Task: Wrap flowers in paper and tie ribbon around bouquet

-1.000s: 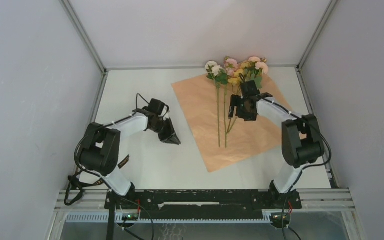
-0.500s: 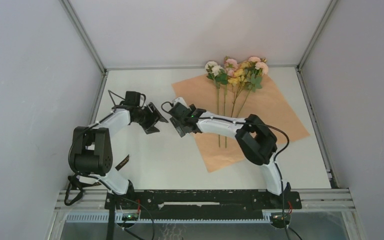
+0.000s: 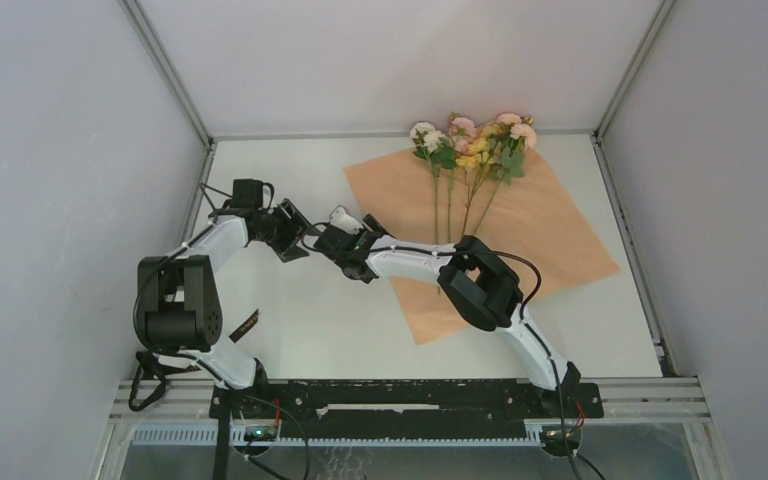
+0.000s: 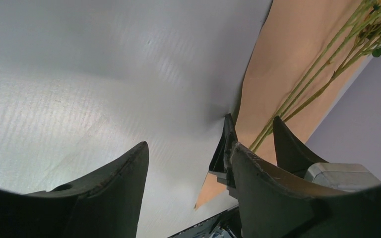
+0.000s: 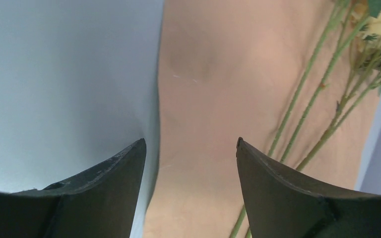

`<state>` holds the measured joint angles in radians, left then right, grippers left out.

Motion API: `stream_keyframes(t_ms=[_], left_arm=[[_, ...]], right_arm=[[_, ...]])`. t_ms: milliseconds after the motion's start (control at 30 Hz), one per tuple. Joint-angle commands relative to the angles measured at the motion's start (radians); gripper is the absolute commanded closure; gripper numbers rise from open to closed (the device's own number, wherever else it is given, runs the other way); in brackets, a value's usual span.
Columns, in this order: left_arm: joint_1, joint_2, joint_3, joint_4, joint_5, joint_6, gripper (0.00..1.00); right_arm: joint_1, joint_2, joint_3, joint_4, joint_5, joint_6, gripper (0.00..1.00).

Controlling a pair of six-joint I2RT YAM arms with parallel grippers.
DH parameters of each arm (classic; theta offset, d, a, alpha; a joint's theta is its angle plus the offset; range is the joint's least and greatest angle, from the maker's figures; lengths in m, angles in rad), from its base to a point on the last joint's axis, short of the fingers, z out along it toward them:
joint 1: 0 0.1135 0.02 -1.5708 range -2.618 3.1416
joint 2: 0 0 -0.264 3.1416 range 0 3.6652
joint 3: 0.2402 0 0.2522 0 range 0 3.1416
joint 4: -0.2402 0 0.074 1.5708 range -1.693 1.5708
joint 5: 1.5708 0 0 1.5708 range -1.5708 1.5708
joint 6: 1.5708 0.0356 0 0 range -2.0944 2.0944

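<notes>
Surface: we work on a white table [image 3: 290, 330] boxed in by pale walls.
Paper: the paper [image 3: 560, 230] lies flat on the table's far right part, tan face up.
Flowers: the flowers [image 3: 472, 145] rest on the paper, blooms at its far corner and stalks running back down the sheet.
Right gripper: the right gripper [image 5: 191, 141] hangs over the paper's left edge with its jaws apart and nothing between them.
Left gripper: the left gripper [image 4: 189, 146] is just beside it over bare table, also spread and empty.
Ribbon: a black one lies on the table by the left arm's base.
Step, as we judge it: catching the left edge to fold it over the stalks.
Doing it well: we would slide one finger under the edge, pinch paper alone, then lift and roll it across without dragging the stalks.
Risk: the thin sheet may slide or crease.
</notes>
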<state>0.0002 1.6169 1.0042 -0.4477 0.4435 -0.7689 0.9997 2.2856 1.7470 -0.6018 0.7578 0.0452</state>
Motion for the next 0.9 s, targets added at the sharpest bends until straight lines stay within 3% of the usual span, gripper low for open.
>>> stream_keyframes(t_ms=[0,200,233,267,300,333,367,667,867], left_arm=[[-0.003,0.002,0.033,-0.002,0.044,-0.008,0.34],[-0.003,0.001,0.034,-0.003,0.053,-0.015,0.34],[-0.003,0.001,0.033,-0.003,0.055,-0.015,0.34],[-0.003,0.002,0.033,-0.003,0.055,-0.016,0.34],[-0.003,0.004,0.032,-0.004,0.058,-0.017,0.35],[-0.003,0.004,0.032,-0.005,0.062,-0.018,0.35],[-0.003,0.004,0.033,-0.008,0.066,-0.019,0.35],[0.087,-0.014,0.043,-0.011,0.072,-0.013,0.36],[0.119,-0.019,0.032,-0.013,0.074,-0.005,0.37]], right_arm=[[-0.002,0.039,-0.021,-0.042,0.101,-0.063,0.25],[-0.002,0.071,-0.019,-0.02,0.132,-0.111,0.3],[-0.004,0.074,-0.018,-0.015,0.129,-0.115,0.38],[-0.003,0.077,-0.016,-0.012,0.125,-0.117,0.52],[-0.004,0.077,-0.015,-0.012,0.124,-0.117,0.77],[-0.001,0.076,-0.013,-0.012,0.12,-0.113,0.96],[0.001,0.07,-0.014,-0.011,0.111,-0.109,1.0],[0.092,-0.101,-0.155,0.109,-0.181,-0.097,1.0],[0.219,-0.24,-0.342,0.251,-0.31,-0.213,1.0]])
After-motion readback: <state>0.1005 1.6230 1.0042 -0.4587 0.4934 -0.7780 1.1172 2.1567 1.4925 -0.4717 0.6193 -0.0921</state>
